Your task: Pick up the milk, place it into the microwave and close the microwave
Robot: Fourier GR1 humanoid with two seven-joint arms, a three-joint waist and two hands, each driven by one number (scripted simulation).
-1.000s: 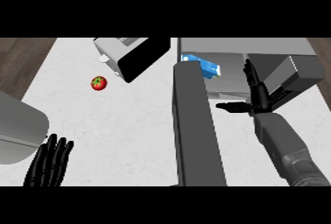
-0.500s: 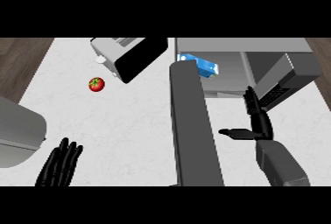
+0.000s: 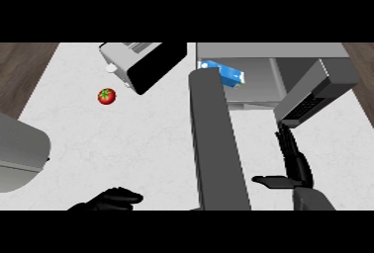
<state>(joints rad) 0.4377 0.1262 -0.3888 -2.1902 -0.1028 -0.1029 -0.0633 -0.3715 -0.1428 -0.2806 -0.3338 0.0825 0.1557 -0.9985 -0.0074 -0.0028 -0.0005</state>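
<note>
The blue and white milk carton (image 3: 223, 75) lies on its side inside the open microwave (image 3: 272, 53) at the top right, near the cavity's left side. The microwave's door (image 3: 216, 148) hangs open, a long grey slab seen edge-on that runs from the cavity toward me. My right hand (image 3: 295, 165) is open to the right of the door and well below the carton, fingers straight and thumb pointing left, touching nothing. My left hand (image 3: 111, 199) sits at the lower edge, left of the door, fingers curled and holding nothing.
A red tomato (image 3: 107, 96) lies on the white counter (image 3: 146, 138) at the left. A black-faced toaster stands at the back. A large grey object (image 3: 19, 154) fills the left edge. The microwave's keypad panel (image 3: 314, 95) juts out above my right hand.
My right hand has pulled back from the microwave's cavity toward me, leaving the milk inside. My left hand has shifted right toward the door and curled its fingers.
</note>
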